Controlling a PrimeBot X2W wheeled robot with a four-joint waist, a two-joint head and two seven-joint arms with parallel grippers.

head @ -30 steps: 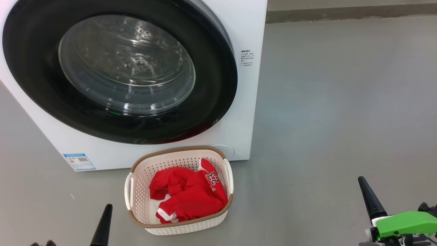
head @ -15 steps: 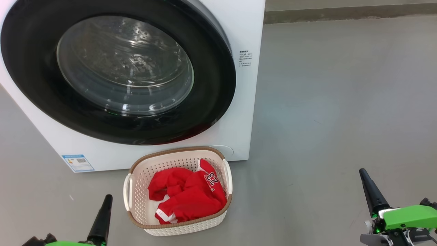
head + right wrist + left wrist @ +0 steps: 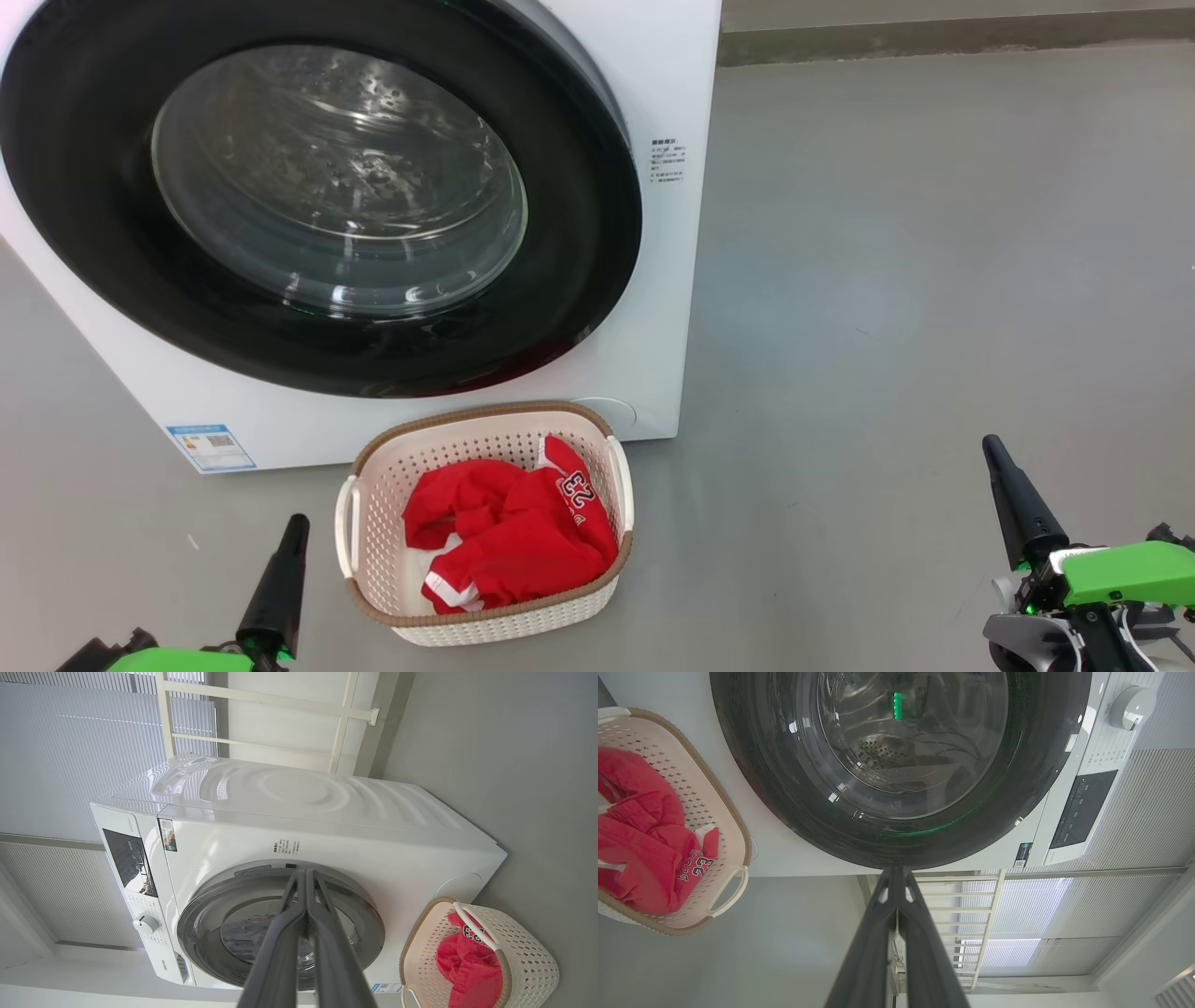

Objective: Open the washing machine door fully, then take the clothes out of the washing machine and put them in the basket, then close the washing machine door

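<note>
Basket [image 3: 373,504], perforated, holds crumpled red clothes [image 3: 513,546]; left end effector [image 3: 298,523], right end effector [image 3: 990,444] closed, empty.

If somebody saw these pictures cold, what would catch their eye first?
Probably the bright red clothes heaped in the cream basket on the floor, in front of the white washing machine. Above them looms the washing machine door, glossy black around bulging glass, shut.

R gripper [image 3: 306,873]: fingers together, empty | door [image 3: 201,924]: closed on washer [image 3: 327,812] | clothes [image 3: 467,970]: in basket [image 3: 528,961] beside washer
</note>
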